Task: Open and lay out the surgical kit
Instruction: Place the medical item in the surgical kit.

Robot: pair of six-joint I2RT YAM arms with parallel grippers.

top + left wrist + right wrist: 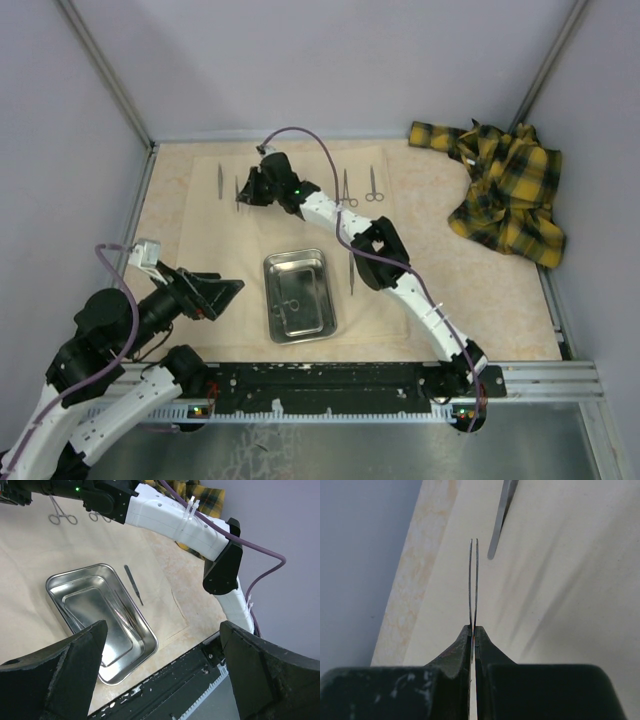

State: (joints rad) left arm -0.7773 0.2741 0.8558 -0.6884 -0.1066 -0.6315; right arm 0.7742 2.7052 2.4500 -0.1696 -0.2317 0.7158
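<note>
Nearest the left edge, the left end effector (228, 295) hangs high over the wrap (200, 240) with its fingers spread wide and nothing between them. It sits well above the tray (298, 295). If it swings down and right, it could knock the tray and shift whatever thin pieces seem to lie inside.

Further back, the right end effector (246, 190) is pinched tight on a pair of tweezers (474, 582), gripping only the butt end so that the tips stick out over the wrap. That is a slim hold. The tweezers could pivot or spring sideways when released. A laid tool (501, 517) lies just beside them, so a crooked drop could land across it. A low pass could also drag and crease the wrap, disturbing the row.

The right arm stretches across the middle of the counter (500, 290). A slim tool (351, 272) lies just beside its elbow, and two forceps (360, 187) lie next to its forearm and cable. A careless pull-back could sweep any of them out of line.

The plaid cloth (505, 190) on the far right is well apart, so I judge it no threat.
</note>
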